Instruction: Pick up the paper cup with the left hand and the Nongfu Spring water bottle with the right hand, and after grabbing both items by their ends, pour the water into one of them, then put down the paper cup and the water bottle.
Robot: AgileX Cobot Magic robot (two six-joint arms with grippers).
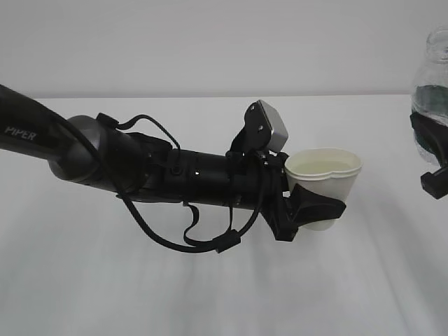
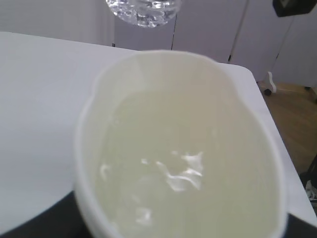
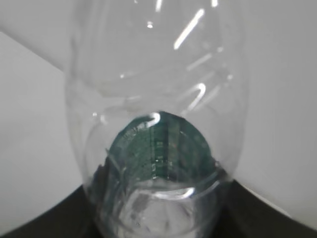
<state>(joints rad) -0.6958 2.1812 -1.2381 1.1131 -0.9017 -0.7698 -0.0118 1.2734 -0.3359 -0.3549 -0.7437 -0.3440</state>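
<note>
Over a white table [image 1: 210, 280] and a pale wall, we see our left gripper [image 1: 311, 210] pinching the paper cup [image 1: 323, 175], upright, rim squeezed oval, water [image 2: 183, 168] pooled inside. Far to its right, our right gripper [image 1: 434, 164] clamps the clear bottle [image 1: 434, 84], held above cup level

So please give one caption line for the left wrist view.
Squeezed paper cup holding water, bottle above it.
</note>
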